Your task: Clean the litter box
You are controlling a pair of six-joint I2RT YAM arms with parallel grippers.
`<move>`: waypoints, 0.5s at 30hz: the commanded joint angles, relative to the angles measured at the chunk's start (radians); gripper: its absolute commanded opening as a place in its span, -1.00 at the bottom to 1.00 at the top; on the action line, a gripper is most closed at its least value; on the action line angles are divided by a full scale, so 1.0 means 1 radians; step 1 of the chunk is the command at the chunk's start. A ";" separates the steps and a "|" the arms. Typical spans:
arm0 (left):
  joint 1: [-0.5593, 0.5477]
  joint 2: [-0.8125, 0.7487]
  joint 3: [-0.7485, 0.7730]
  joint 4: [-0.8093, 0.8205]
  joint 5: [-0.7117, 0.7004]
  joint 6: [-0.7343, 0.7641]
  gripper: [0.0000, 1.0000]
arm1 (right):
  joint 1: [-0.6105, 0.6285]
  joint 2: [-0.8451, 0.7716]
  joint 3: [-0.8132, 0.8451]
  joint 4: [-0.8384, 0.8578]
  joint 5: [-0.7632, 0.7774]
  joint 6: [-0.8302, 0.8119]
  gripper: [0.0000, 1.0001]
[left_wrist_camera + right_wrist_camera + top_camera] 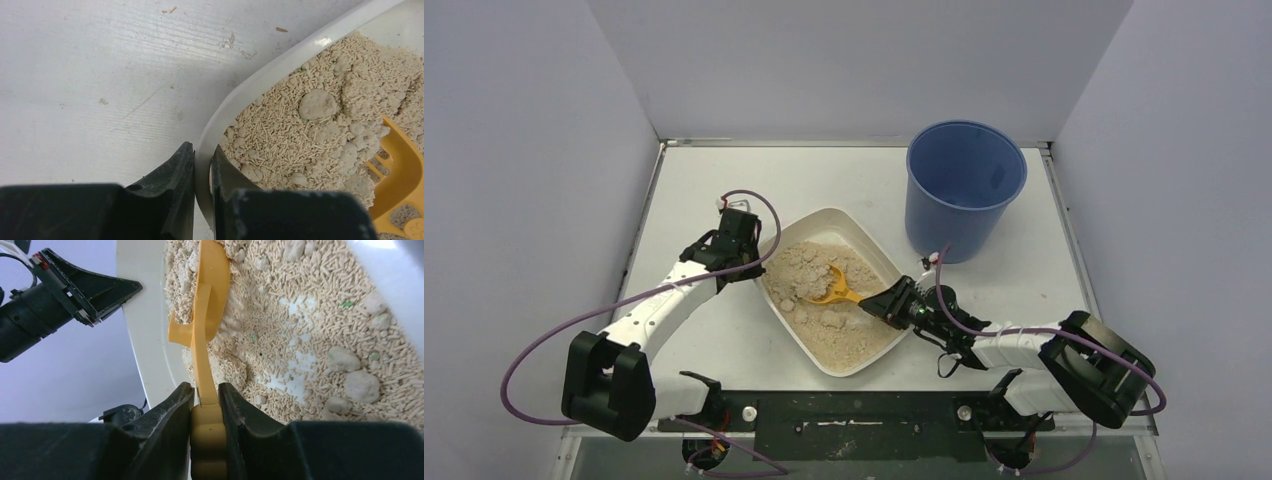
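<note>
– Litter box (856,228), the shallow off-white plastic rectangular tray of beige sandy litter: where is it?
– On the white table (714,190), turned at an angle. A tall round blue plastic bucket (964,190) stands near its far right side, not touching it.
– And the left fingers (752,258)?
– At the box's left rim (260,80), closed on it. One of the left fingers (175,175) is outside the wall and the other is inside, against the litter.
– The right fingers (886,300)?
– At the box's near right side. The right fingers (170,415) are clamped on the handle of a small orange slotted plastic scoop (824,290) (210,290).
– Where is the scoop's head?
– About the middle of the box, down in the litter, with litter heaped against it. Pale rounded clumps (360,385) lie among the pellets on either side.
</note>
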 commanded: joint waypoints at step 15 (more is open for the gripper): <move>0.088 -0.036 0.026 0.023 -0.098 0.081 -1.00 | -0.040 -0.061 -0.143 0.330 0.037 -0.030 -1.00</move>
